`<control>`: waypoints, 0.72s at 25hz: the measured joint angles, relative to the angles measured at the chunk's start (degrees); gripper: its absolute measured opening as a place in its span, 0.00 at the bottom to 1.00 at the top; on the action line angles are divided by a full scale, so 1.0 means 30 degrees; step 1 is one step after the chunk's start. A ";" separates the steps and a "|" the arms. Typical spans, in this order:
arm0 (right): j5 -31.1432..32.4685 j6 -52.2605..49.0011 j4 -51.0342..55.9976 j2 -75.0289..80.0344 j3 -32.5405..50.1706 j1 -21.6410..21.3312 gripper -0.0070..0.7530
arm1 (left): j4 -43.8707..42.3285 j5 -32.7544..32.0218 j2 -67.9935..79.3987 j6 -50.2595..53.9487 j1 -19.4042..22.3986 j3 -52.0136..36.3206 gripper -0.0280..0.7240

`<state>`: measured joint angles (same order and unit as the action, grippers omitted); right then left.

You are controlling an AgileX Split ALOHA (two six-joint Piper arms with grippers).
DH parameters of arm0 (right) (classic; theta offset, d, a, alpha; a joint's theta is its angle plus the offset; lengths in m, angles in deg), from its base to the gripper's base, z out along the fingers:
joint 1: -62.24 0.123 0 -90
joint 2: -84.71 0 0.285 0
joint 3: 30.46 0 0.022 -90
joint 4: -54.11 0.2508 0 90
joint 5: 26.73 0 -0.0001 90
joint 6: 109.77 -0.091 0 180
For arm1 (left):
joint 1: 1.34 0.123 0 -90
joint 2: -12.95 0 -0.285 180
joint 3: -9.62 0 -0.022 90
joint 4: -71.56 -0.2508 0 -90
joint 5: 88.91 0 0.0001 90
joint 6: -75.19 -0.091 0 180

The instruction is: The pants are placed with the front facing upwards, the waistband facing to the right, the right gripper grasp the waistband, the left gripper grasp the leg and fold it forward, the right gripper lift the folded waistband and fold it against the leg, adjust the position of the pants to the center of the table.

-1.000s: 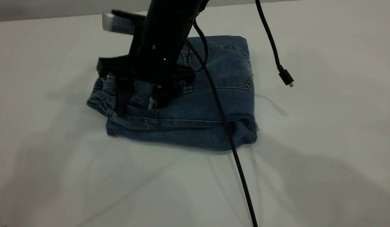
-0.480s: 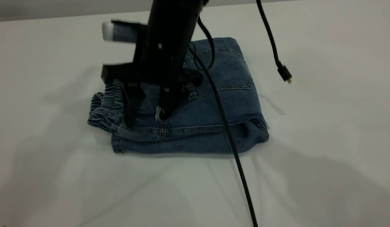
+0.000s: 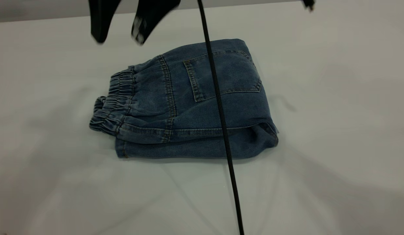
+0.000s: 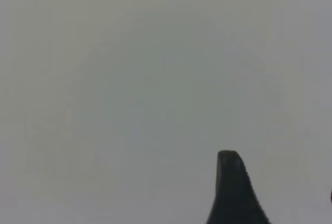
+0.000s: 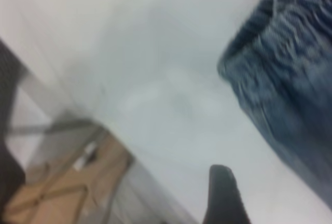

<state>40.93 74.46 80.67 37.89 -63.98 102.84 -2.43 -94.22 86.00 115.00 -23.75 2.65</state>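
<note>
The pants (image 3: 202,107) lie folded into a compact blue denim bundle on the white table (image 3: 335,137), back pocket up. Their ruched waistband (image 3: 113,104) is on the bundle's left side. My right gripper (image 3: 119,39) hangs open above and behind the waistband, clear of the cloth, a white scuff on one fingertip. In the right wrist view one black finger (image 5: 222,193) shows over bare table, with the waistband (image 5: 282,32) off to one side. The left gripper (image 4: 280,175) is open over bare table, out of the exterior view.
A black cable (image 3: 221,124) hangs across the pants and down past the table's front. A second cable's plug (image 3: 309,4) sits at the top right. Beyond the table's edge, the right wrist view shows a brown cardboard-like object (image 5: 62,187) lower down.
The right gripper has lifted off the folded pants from near the waistband up to the top of view, empty. The pants shifted slightly, then stayed put.
</note>
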 joint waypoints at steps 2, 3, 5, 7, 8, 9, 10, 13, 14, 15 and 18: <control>0.0833 0.0056 -0.0901 -0.0903 0.0000 0.0000 0.51 | -0.0036 0.0788 -0.0928 0.0000 0.0000 -0.0322 0.55; 0.0858 0.0056 -0.1414 -0.1417 0.0021 0.0000 0.51 | -0.0032 0.1130 -0.1301 -0.0018 0.0000 -0.0450 0.55; 0.0834 -0.0159 -0.2315 -0.2360 0.0035 0.0000 0.51 | -0.0040 0.1517 -0.2113 -0.0018 0.0000 -0.0572 0.55; 0.0834 -0.0416 -0.2562 -0.3383 0.0035 0.0000 0.51 | -0.0040 0.1508 -0.2816 -0.0018 0.0000 -0.0572 0.55; 0.0834 -0.0499 -0.2500 -0.3913 0.0035 0.0000 0.51 | -0.0040 0.1487 -0.3183 -0.0018 0.0000 -0.0572 0.55; 0.0834 -0.0562 -0.2456 -0.4378 0.0035 0.0021 0.51 | 0.0013 0.1397 -0.3533 -0.0018 0.0000 -0.0572 0.55; 0.0834 -0.0598 -0.2431 -0.4953 0.0035 0.0115 0.51 | 0.0144 0.1217 -0.3825 -0.0018 0.0000 -0.0572 0.55; 0.0852 -0.1051 -0.2069 -0.6749 0.0035 0.0269 0.51 | 0.0742 0.0432 -0.4962 0.0477 0.0000 -0.0572 0.55; 0.0852 -0.1088 -0.2009 -0.7465 0.0035 0.0410 0.51 | 0.0831 0.0152 -0.5307 0.0826 0.0000 -0.0572 0.55; 0.0852 -0.1069 -0.1871 -0.8211 0.0035 0.0561 0.51 | 0.0831 -0.0109 -0.5733 0.1186 0.0000 -0.0572 0.55; 0.0870 -0.0549 -0.1921 -1.0436 0.0035 0.1009 0.51 | 0.0831 -0.1301 -0.6874 0.1954 0.0000 -0.0661 0.55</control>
<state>43.54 72.81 74.91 6.58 -63.87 105.87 0.06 -98.12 65.38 120.86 -23.75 0.67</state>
